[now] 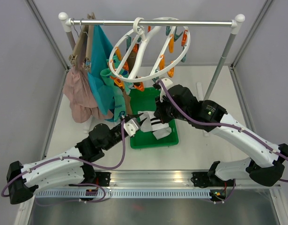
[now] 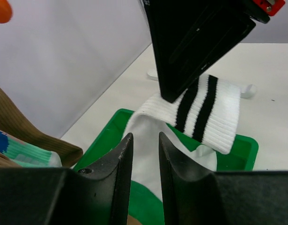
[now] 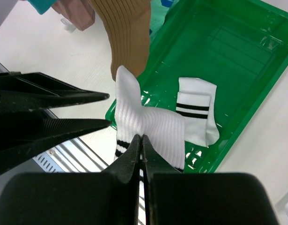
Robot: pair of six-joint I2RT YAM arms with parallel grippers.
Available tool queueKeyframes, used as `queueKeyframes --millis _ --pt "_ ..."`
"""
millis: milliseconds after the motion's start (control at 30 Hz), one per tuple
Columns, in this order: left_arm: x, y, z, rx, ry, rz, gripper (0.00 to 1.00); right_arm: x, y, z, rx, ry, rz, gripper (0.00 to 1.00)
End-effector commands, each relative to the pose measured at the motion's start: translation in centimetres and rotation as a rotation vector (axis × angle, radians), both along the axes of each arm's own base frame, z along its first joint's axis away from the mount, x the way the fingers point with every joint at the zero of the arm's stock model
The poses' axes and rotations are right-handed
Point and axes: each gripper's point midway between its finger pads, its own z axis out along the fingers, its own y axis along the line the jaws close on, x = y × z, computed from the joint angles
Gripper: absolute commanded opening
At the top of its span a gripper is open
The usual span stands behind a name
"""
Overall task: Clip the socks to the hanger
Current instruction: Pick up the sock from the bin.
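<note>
White tabletop [image 1: 204, 150], grey walls. A mint-teal sock [image 1: 118, 105] and a brown sock [image 3: 127, 33] seemed already clipped at the lower left of the round hanger [image 1: 144, 51], upper centre of the top view. The right gripper [image 3: 142, 143] was pinched tight on a white striped sock [image 3: 153, 126], lifted over the green tray [image 1: 153, 141] mid-frame. The left gripper [image 2: 145, 140] had its jaws narrowly apart beside the toe end, gripping nothing. A second striped sock [image 3: 195, 110] lay in the tray, unclipped. No readable writing or brand.

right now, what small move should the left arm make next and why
Probably ease the left gripper forward onto the white striped sock: its jaws stand open just short of the fabric, which the right gripper holds pinched above the green tray.
</note>
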Motion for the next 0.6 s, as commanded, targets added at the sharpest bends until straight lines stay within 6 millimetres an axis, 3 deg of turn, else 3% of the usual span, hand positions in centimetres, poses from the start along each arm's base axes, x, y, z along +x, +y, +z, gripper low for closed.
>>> queueKeyframes --millis 0,367,567 --pt "0.5 0.8 2.1 -0.024 -0.086 0.056 0.34 -0.5 -0.4 1.5 0.004 -0.019 0.026 0.00" --pt "0.6 -0.3 1.7 0.042 -0.105 0.056 0.34 -1.2 -0.2 1.4 -0.018 0.000 0.080 0.00" --pt "0.8 -0.1 2.6 0.035 -0.129 0.077 0.34 -1.4 -0.4 1.2 -0.033 0.004 0.094 0.00"
